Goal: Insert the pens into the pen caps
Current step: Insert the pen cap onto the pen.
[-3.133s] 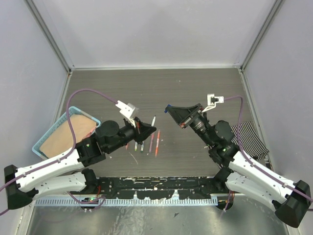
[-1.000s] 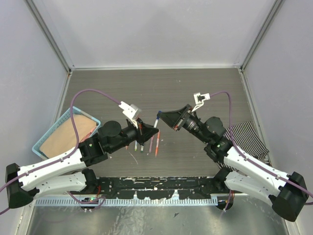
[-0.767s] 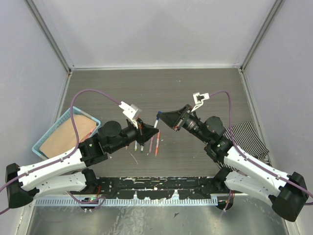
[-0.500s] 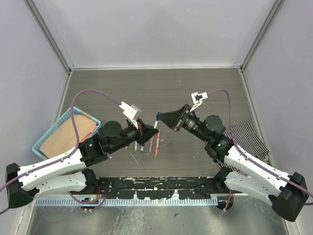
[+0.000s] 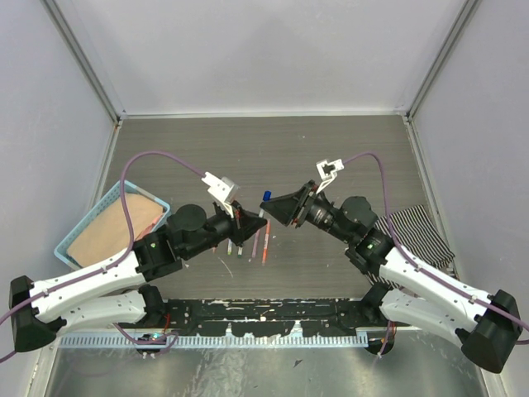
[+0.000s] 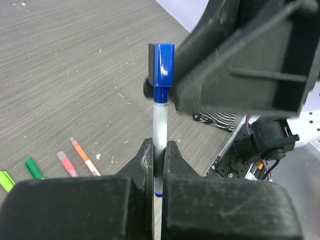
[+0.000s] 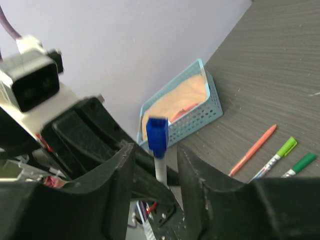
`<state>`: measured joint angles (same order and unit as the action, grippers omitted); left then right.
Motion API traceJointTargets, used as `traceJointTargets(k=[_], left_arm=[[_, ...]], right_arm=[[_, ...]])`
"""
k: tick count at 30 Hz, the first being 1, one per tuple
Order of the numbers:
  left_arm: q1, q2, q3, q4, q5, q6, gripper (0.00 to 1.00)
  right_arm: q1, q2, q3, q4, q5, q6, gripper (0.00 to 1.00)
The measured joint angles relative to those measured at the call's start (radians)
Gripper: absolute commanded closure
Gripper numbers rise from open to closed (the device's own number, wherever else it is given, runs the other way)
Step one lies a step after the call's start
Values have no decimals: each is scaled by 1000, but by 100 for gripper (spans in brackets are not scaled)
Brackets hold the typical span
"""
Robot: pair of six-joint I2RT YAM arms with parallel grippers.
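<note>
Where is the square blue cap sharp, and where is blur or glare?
Left wrist view: the square blue plastic cap is sharp, with a white glare spot; the left gripper holding the white-barrelled pen is soft. Right wrist view: cap and right gripper look blurred.

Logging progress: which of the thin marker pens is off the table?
The white-barrelled pen with the blue cap, clamped in the left gripper; the others, like the all-orange pen, lie flat on the table.

You see a blue cap [image 6: 161, 59] on a white-barrelled pen [image 6: 159, 125]. On the grey wood-grain tabletop [image 5: 248, 157] lie an orange pen [image 7: 252, 150], a lime-capped pen [image 7: 284, 148] and a dark-green-capped pen [image 7: 301, 163]. The basket [image 5: 89, 213] at nine o'clock is light blue. The cloth [image 5: 426, 231] at three o'clock is black-and-white striped.
</note>
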<state>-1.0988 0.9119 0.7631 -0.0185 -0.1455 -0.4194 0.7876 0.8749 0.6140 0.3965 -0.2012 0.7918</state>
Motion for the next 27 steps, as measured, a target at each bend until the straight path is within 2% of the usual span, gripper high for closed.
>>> traceJointTargets(k=[5, 12, 20, 27], left_arm=[[1, 0, 0, 13, -7, -1, 100], [1, -6, 0, 13, -18, -1, 100], [1, -12, 0, 13, -21, -3, 100], [1, -12, 0, 13, -21, -3, 100]], right_arm=[[23, -27, 7, -100, -2, -34, 32], [23, -80, 96, -236, 53, -104, 20], [23, -23, 277, -393, 186, -108, 20], [22, 75, 309, -424, 187, -96, 34]])
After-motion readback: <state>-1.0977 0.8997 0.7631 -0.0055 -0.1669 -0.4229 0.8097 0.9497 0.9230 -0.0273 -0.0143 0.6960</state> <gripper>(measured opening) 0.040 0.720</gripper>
